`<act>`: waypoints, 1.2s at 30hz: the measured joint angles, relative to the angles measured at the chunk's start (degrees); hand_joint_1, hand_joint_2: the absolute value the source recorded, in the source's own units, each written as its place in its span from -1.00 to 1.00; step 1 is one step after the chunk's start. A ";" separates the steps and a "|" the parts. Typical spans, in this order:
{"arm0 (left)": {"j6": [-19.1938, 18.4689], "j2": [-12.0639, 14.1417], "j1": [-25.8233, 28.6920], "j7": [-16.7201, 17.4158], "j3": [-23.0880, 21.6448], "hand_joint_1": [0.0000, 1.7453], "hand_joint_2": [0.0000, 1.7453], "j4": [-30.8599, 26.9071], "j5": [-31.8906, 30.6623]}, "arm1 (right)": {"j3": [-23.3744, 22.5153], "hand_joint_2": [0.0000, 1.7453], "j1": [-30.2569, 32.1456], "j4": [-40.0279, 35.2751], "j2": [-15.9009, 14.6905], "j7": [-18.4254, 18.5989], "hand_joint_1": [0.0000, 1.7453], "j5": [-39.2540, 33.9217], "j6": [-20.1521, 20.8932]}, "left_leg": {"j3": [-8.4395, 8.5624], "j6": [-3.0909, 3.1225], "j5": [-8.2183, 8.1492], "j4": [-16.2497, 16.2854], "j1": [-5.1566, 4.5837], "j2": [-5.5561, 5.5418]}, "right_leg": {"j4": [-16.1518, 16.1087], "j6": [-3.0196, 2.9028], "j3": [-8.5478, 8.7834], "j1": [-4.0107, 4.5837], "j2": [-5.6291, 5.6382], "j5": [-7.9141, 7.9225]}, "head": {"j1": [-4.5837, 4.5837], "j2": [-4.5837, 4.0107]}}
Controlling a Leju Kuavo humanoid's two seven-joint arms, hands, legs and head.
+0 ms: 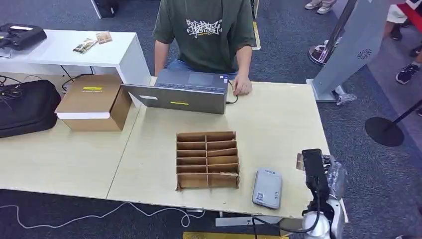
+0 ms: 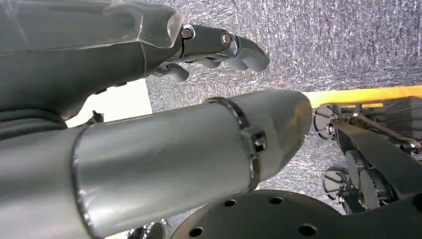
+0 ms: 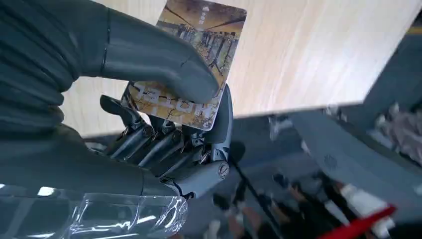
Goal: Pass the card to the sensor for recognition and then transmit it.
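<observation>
My right hand [image 1: 315,173] hangs over the table's near right corner, and my right hand [image 3: 164,124] pinches a printed card [image 3: 208,35] between its thumb and fingers. A brown sliver of the card [image 1: 299,162] shows beside the hand. The grey flat sensor [image 1: 267,188] lies on the table just left of that hand, apart from it. My left hand [image 2: 214,45] hangs over the grey carpet with nothing in it, its fingers loosely extended.
A cardboard slotted organiser [image 1: 207,159] stands mid-table, left of the sensor. Behind it a person sits at an open laptop [image 1: 184,92], one hand on the table [image 1: 74,159]. A cardboard box [image 1: 94,102] and a black bag [image 1: 25,107] lie at the left.
</observation>
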 joint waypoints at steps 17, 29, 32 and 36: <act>0.07 -0.04 -0.25 -1.01 0.00 -1.00 -1.00 0.33 -1.20 | 20.84 1.00 -2.37 -4.22 -29.99 34.39 1.00 35.96 -8.67 | -0.06 0.23 -0.08 0.08 -0.15 0.17 | -0.05 0.19 -0.05 -0.17 0.08 0.13 | -0.02 -0.02; -0.22 0.57 -0.18 -1.01 -0.02 -1.00 -1.00 0.33 -1.62 | 30.59 1.00 -7.50 -5.01 -42.93 34.80 1.00 35.91 -8.73 | -0.13 0.24 -0.06 0.06 -0.11 0.02 | -0.02 0.23 -0.06 -0.13 0.00 0.06 | -0.02 0.00; -0.31 0.77 -0.13 -1.01 -0.02 -1.00 -1.00 0.33 -1.46 | 32.39 1.00 -9.11 -4.59 -43.84 34.80 1.00 35.91 -10.31 | -0.13 0.24 -0.06 0.05 -0.11 0.03 | -0.01 0.23 -0.06 -0.11 0.01 0.07 | -0.02 0.00; -0.63 0.94 -0.10 -0.98 -0.02 -1.00 -1.00 0.33 -1.60 | 35.43 1.00 -12.21 -3.28 -44.43 34.80 1.00 35.91 -13.74 | -0.11 0.24 -0.06 0.05 -0.11 0.06 | -0.01 0.23 -0.05 -0.11 0.02 0.07 | 0.00 -0.02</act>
